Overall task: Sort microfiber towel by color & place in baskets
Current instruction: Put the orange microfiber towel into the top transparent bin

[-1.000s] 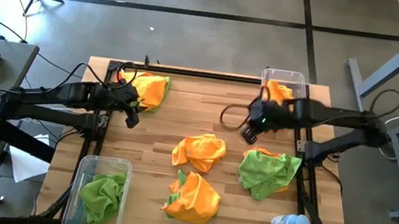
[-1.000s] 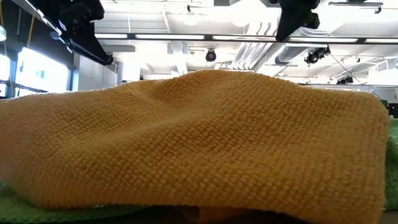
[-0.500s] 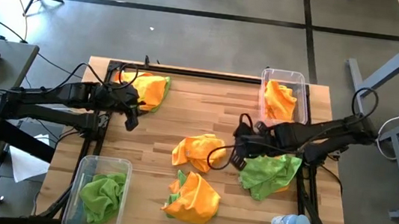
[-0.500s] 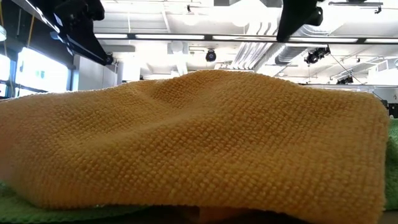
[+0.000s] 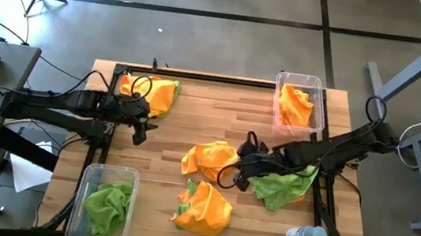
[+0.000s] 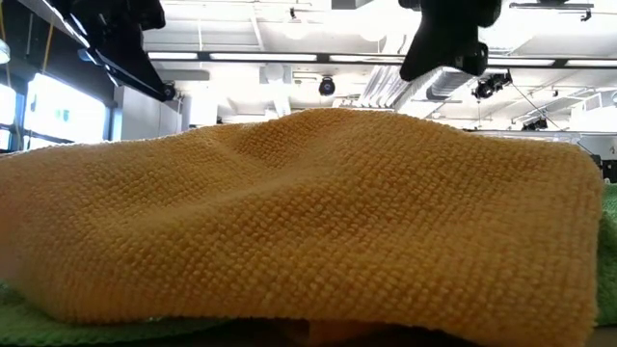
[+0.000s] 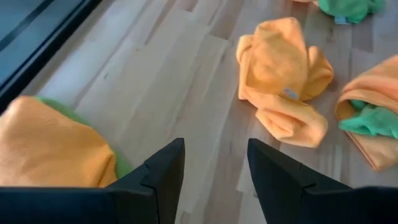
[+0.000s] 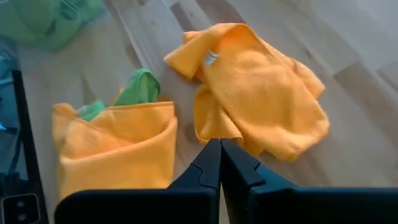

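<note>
Right jaws [image 5: 237, 181] pressed shut, empty, well above bench [image 5: 186, 123] centre, nose aimed at crumpled orange towel [image 5: 209, 158]; probably lining up pick. Left jaws [image 5: 139, 134] parted, empty, waiting near far-left pile [image 5: 154, 93].

Near edge: green bin [image 5: 105, 201] holds green towel. Orange-green bundle [image 5: 204, 206] unsorted. Green towel [image 5: 283, 182] lies under right arm. Far: orange bin [image 5: 300, 106] holds orange towel.
</note>
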